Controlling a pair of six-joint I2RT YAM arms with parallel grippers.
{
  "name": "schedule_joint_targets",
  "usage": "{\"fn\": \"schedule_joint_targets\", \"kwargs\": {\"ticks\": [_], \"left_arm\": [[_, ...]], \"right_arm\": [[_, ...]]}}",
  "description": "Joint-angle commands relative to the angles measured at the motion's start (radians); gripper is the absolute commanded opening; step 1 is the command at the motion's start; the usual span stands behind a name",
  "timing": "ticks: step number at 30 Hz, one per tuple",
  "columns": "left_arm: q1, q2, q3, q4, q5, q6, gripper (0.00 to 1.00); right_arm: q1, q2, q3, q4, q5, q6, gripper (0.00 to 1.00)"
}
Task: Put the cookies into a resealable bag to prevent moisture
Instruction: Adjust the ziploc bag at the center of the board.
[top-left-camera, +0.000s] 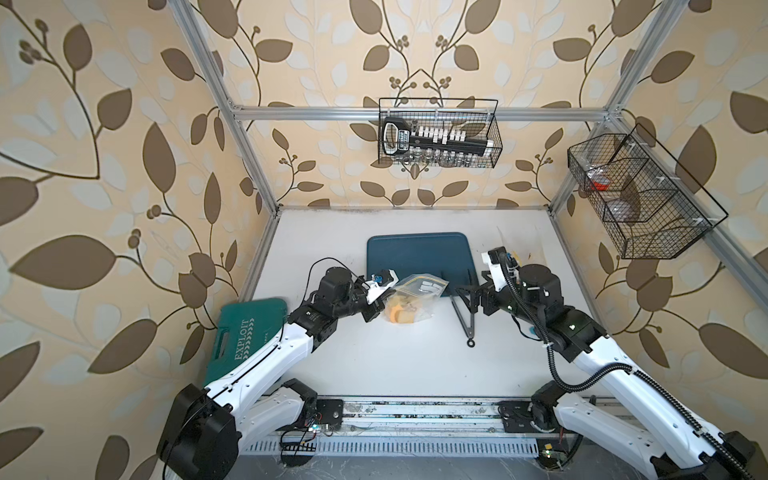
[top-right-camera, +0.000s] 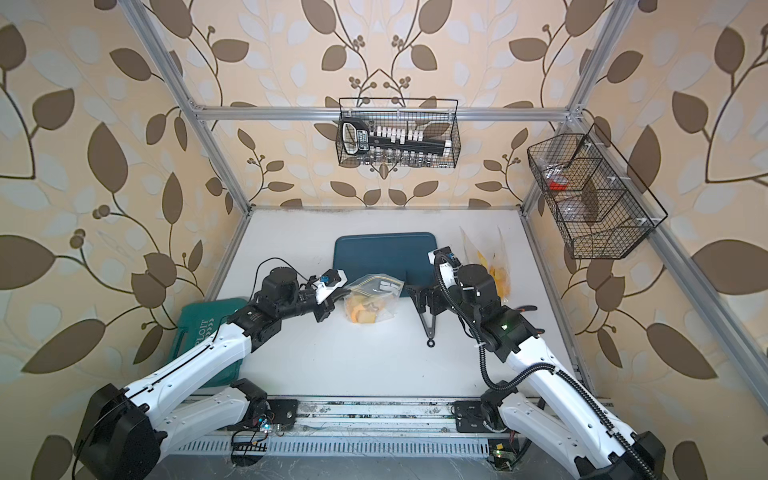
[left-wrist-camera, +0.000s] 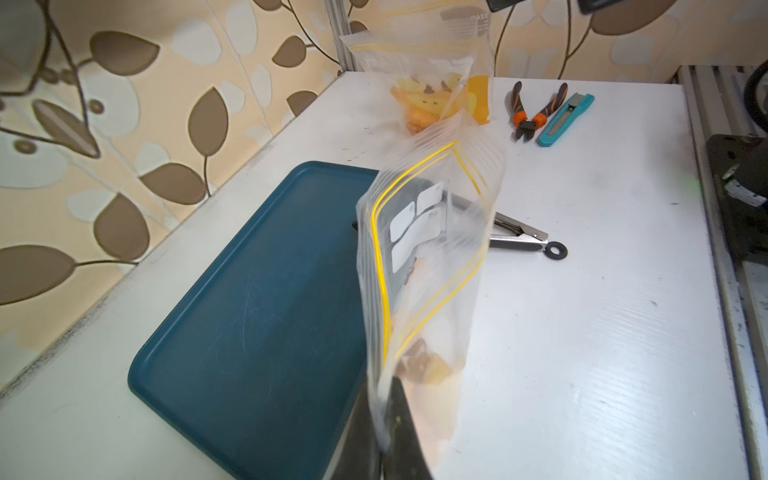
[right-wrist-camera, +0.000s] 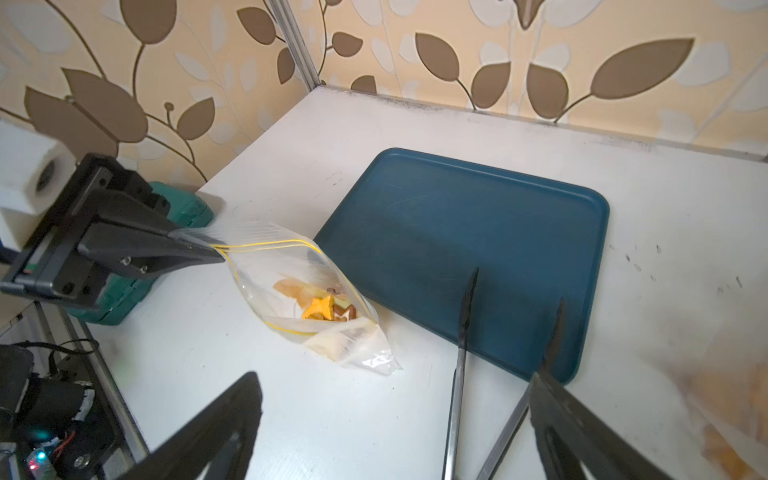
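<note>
The resealable bag (right-wrist-camera: 307, 299) is clear with a yellow zip line and rests on the white table beside the tray. Its mouth is pulled up and open. The cookies (right-wrist-camera: 328, 309) are orange, yellow and brown pieces heaped inside it, and in both top views they show through the plastic (top-left-camera: 399, 313) (top-right-camera: 360, 313). My left gripper (left-wrist-camera: 384, 436) (right-wrist-camera: 199, 247) is shut on the bag's top edge. My right gripper (right-wrist-camera: 395, 382) (top-left-camera: 465, 297) is open. Metal tongs (right-wrist-camera: 459, 357) lie on the table well below its fingers, with their tips over the tray.
A dark blue tray (right-wrist-camera: 478, 232) lies behind the bag. A green tool case (top-left-camera: 245, 332) sits at the left edge. Pliers (left-wrist-camera: 536, 110), a utility knife (left-wrist-camera: 565, 120) and another printed bag (top-right-camera: 494, 266) are on the right. Wire baskets (top-left-camera: 440, 133) hang on the walls.
</note>
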Motion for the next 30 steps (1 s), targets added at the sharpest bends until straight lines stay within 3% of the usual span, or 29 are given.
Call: {"fn": "schedule_joint_targets", "kwargs": {"ticks": [1,4,8,11,15,19,23,30], "left_arm": [[0.065,0.029,0.079,-0.045,0.234,0.114,0.0],[0.14,0.074,0.11,-0.08,0.341,0.183,0.0],[0.242,0.151,0.163,-0.133,0.45,0.22,0.0],[0.268,0.177,0.176,-0.166,0.468,0.252,0.0],[0.302,0.191,0.173,-0.156,0.515,0.264,0.0],[0.314,0.2,0.177,-0.177,0.538,0.285,0.0],[0.322,0.211,0.173,-0.172,0.542,0.286,0.0],[0.331,0.232,0.187,-0.18,0.543,0.284,0.0]], "right_arm": [[0.0,0.013,-0.035,0.125,-0.098,-0.124,0.95],[0.0,0.087,-0.102,0.244,-0.12,-0.082,0.86],[0.001,0.13,-0.209,0.46,-0.21,-0.117,0.85],[0.002,0.148,-0.288,0.619,-0.221,-0.181,0.82],[0.0,0.3,-0.308,0.801,-0.291,-0.236,0.81],[-0.021,0.45,-0.215,0.819,-0.393,-0.306,0.81],[-0.079,0.56,-0.084,0.695,-0.54,-0.405,0.83],[-0.088,0.644,0.066,0.571,-0.614,-0.47,0.79]]}}
